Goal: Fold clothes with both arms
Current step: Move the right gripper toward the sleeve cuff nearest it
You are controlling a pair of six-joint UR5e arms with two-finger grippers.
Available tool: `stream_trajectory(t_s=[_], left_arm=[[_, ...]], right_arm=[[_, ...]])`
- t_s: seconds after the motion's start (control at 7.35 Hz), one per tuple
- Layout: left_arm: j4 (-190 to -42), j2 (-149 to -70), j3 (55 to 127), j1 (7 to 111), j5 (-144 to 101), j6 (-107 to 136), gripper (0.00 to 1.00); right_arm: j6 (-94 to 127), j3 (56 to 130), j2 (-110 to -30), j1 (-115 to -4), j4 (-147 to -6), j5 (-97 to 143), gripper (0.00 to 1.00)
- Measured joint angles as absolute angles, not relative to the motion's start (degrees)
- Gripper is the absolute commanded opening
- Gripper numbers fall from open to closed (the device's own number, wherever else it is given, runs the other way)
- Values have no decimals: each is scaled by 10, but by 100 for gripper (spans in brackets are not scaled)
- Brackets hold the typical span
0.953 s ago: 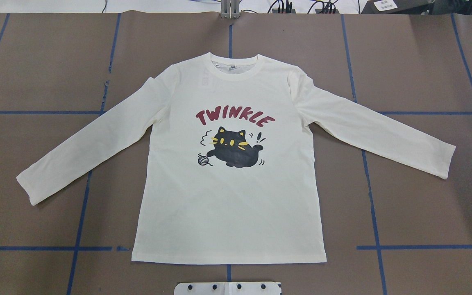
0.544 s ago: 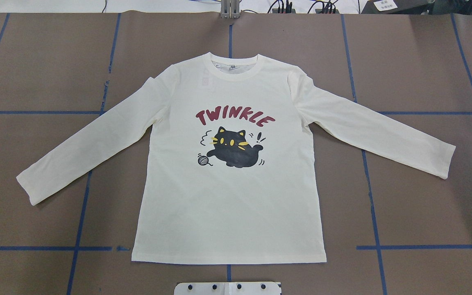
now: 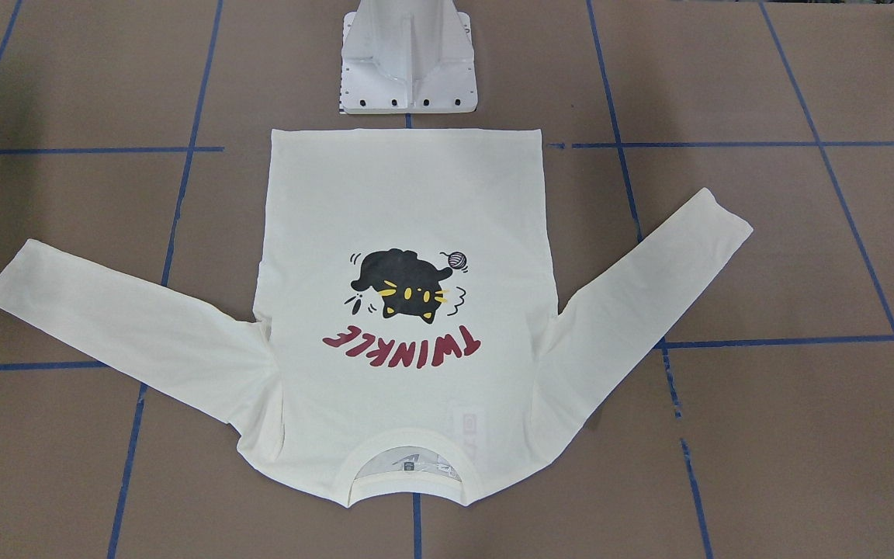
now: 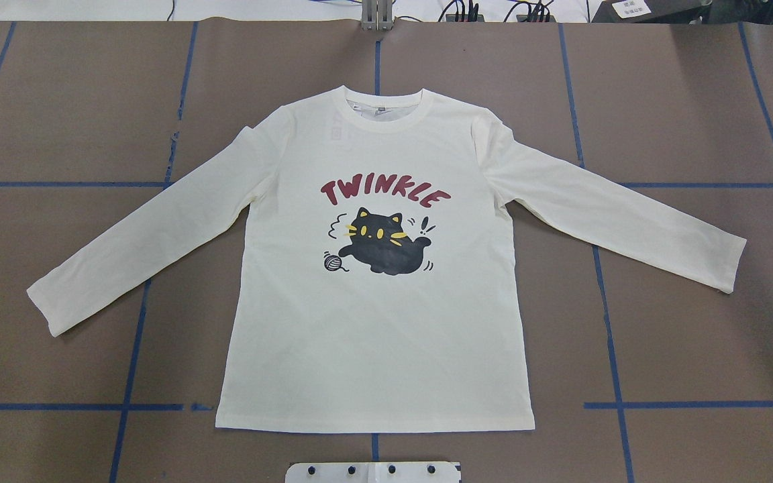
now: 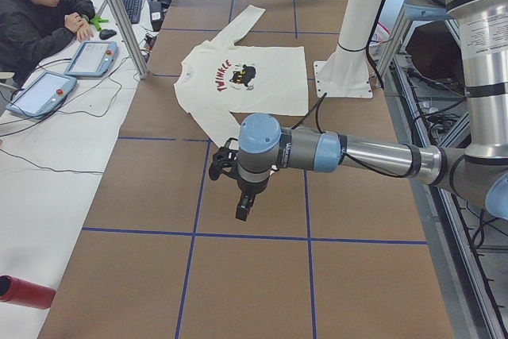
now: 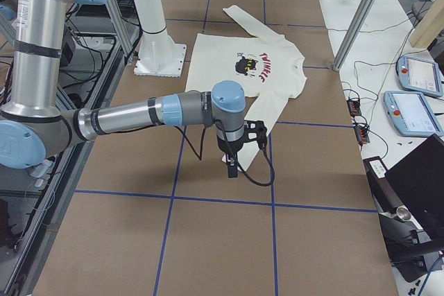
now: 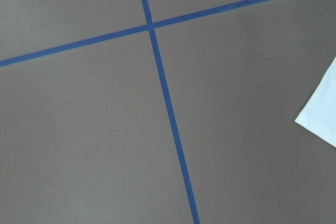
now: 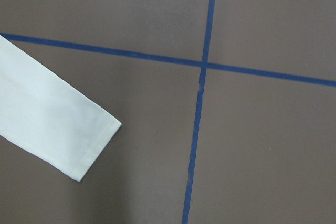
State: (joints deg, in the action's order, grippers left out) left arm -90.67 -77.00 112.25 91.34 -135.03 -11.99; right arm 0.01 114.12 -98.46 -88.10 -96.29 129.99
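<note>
I have the T-shirt (image 4: pixel 373 322) flat and print side up in the middle of the table (image 4: pixel 58 100), its hem just short of the white pedestal (image 3: pixel 408 62) and its neck at the far side. The left sleeve (image 4: pixel 138 235) and right sleeve (image 4: pixel 621 215) are spread wide. The left tool (image 5: pixel 242 213) and right tool (image 6: pixel 232 171) hang over bare table beyond the cuffs, off the cloth. Released or clenched, I cannot tell from these side views.
</note>
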Motion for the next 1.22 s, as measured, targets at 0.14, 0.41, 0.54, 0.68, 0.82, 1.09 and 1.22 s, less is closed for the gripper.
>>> stream_trajectory(t_s=[0.14,0.41,0.54,0.68,0.82,1.09,1.22], left_arm=[[-940,-790,1119,914,-1349,-110,100],[-1029,-827,1098,914,-1349,-81,100],[-1084,-835,1076,915,-1351,-75,100],[-1117,-837,1062,915,-1352,-73,100],[-1131,-837,1055,915,-1352,-72,100],[-1138,-837,1054,915,-1353,-73,100],[-1139,-837,1054,915,-1353,-73,100]], right_arm=[[2,1140,-968,-881,-953,1300,100],[4,1131,-957,-881,-926,1312,100],[3,1126,-961,-881,-912,1333,100],[6,1118,-966,-881,-883,1354,100],[33,1101,-975,-876,-828,1378,100],[165,1036,-989,-832,-645,1381,100],[247,994,-991,-791,-534,1346,98]])
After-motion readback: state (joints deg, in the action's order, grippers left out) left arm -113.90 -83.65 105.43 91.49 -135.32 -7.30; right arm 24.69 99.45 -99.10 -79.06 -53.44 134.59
